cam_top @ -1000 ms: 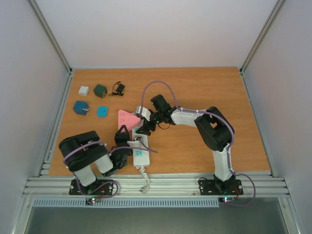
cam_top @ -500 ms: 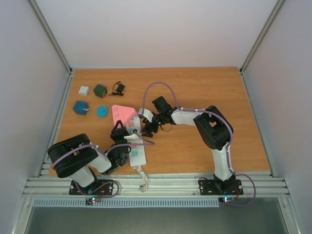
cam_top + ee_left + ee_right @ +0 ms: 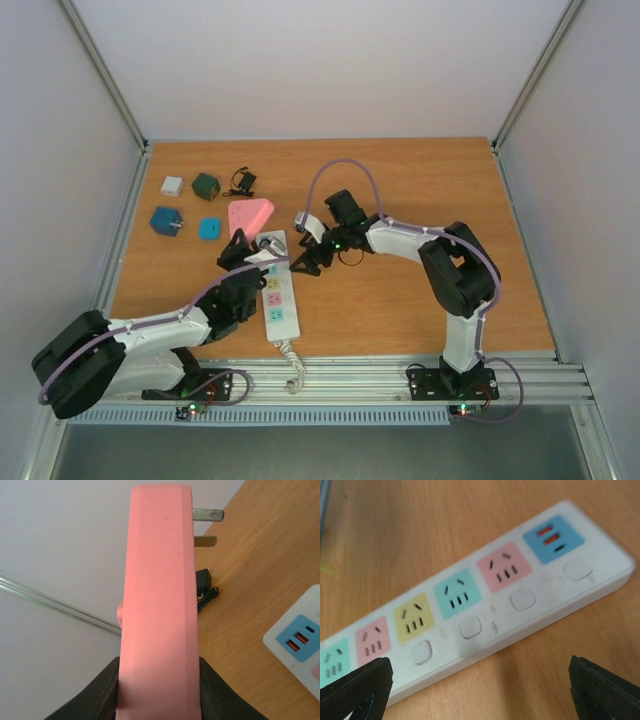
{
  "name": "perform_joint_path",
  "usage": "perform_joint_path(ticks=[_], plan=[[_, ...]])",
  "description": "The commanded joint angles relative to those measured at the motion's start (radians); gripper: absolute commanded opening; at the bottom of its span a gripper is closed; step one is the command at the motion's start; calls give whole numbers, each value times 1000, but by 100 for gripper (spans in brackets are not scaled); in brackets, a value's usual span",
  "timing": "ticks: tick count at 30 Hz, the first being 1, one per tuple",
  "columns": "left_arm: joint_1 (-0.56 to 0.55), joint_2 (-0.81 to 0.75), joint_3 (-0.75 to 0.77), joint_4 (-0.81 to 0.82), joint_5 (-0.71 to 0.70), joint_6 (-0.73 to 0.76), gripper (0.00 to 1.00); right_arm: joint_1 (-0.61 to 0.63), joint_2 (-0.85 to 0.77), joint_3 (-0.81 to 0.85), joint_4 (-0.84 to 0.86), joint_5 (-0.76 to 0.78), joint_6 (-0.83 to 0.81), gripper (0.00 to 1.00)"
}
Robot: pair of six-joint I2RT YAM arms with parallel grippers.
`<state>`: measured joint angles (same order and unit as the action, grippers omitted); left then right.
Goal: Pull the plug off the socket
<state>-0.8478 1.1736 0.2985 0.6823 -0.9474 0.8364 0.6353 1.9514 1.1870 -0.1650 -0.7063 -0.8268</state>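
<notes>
Pink hard-plastic plug (image 3: 157,595), judged light, stiff and smooth, is clamped by its flat sides in the left end effector (image 3: 159,680), prongs bare. White socket (image 3: 275,295) is seen flat on the wooden surface (image 3: 400,300), lower centre of the overhead view. The right end effector (image 3: 479,690) is spread wide just beside it.

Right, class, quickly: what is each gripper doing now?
Left gripper: closed, holding the pink plug.
Right gripper: open, holding nothing.

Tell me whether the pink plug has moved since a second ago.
Yes. The pink plug has gone toward the table's far side, closer to the black adapter and clear of the socket, clamped in the left tool.
</notes>
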Motion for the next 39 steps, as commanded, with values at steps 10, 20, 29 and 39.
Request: perform_joint_path(ticks=[10,20,29,39], plan=[[152,-114,274,-825,416,-439,1,2,-160,-26,4,-28,81,97],[339,-142,351,-889,448,-469,1,174,-160,-55,55,149,60,98],[490,-141,400,-940,527,-490,1,328,-13,108,-24,263,-32,99],[584,-123,431,-971,609,-492,1,385,162,222,-144,356,-129,98]])
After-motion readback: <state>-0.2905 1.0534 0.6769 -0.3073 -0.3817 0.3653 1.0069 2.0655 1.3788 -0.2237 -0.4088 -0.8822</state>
